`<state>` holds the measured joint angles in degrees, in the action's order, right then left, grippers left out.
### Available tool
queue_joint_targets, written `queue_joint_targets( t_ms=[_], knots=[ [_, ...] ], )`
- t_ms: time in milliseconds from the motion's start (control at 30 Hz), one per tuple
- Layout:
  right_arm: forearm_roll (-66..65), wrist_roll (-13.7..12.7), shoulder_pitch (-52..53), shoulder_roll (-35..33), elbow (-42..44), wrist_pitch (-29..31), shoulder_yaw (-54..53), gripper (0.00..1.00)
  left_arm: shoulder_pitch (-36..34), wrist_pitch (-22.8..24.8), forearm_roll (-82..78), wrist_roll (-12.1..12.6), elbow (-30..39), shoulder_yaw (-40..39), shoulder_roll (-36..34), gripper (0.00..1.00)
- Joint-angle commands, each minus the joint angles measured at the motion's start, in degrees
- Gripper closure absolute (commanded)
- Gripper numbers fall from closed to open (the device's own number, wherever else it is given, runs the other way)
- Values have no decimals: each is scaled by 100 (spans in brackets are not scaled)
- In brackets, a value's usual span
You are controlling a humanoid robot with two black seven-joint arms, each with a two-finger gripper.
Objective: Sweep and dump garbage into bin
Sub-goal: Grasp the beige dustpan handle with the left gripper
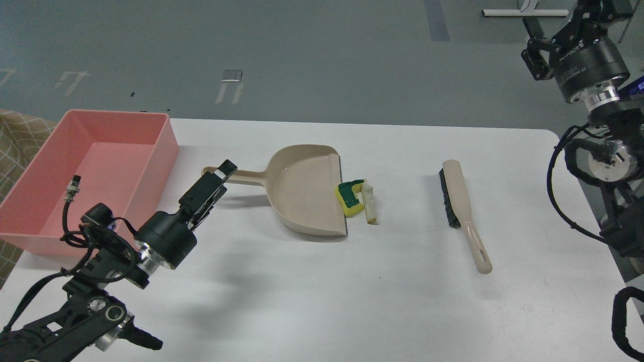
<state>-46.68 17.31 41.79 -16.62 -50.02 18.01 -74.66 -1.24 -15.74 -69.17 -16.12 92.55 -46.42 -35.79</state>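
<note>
The garbage lies on the white table against the dustpan's lip: a yellow sponge piece with a green top (350,197) and, touching its right side, a whitish bread-like wedge (370,203). The beige dustpan (307,193) lies flat with its handle pointing left. The pink bin (168,143) stands at the left and shows nothing inside. My left gripper (221,173) is well above the table, overlapping the tip of the dustpan handle in view, seen edge-on, so its fingers cannot be told apart. My right gripper (556,22) is raised at the far right, open and empty.
A beige hand brush with black bristles (460,201) lies right of the garbage, handle toward me. The table's right edge (578,191) runs close to my right arm. A checked tan cloth (20,136) shows left of the bin.
</note>
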Motion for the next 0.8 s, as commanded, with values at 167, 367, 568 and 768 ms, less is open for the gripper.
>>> queue_joint_targets(
  t_ms=[167,367,568,768],
  knots=[
    [1,1,-101,-8,1,0,5,0,-306,-525,-106,57,-1589,10,1073,2],
    [1,1,-110,1,1,-8,5,0,-622,-614,-106,57,-2258,10,1390,2],
    [1,1,-110,1,1,0,5,0,-956,-851,-97,39,-2672,10,1751,2],
    [1,1,-110,1,1,-8,4,0,-1211,-886,-88,39,-2865,10,1962,2]
  ],
)
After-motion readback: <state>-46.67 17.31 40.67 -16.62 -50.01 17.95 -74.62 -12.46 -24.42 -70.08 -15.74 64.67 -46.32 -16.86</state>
